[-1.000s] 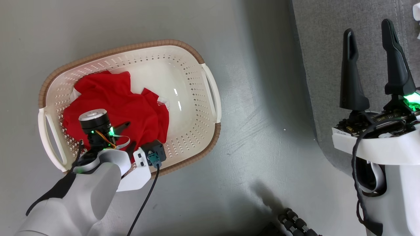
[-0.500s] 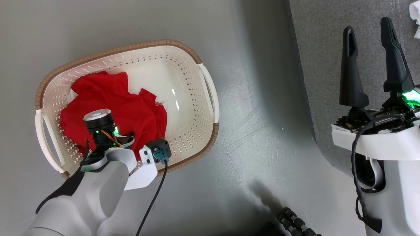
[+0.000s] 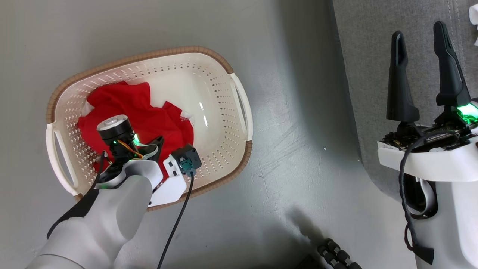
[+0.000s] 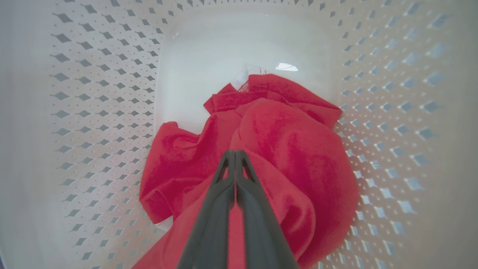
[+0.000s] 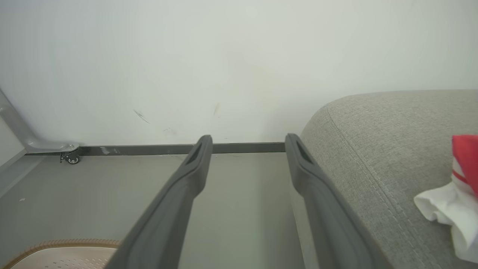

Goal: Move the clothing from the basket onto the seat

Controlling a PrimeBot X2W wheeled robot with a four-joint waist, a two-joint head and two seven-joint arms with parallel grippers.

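My left gripper (image 4: 235, 153) has just gone from spread to fully closed, both dark fingers pressed together on a raised fold of the bright red soft clothing (image 4: 291, 149); the grab looks made, so lifting can start; the clothing lies heaped at the left-handle end of the cream perforated plastic basket (image 3: 220, 123), not yet on the light-grey fabric seat (image 5: 373, 149); my right gripper (image 3: 418, 29) hangs wide apart and empty beside the seat's edge; the left wrist view shows the pinch my forearm hides from the head view; the right wrist view shows a red-and-white garment (image 5: 448, 201) lying on the seat.
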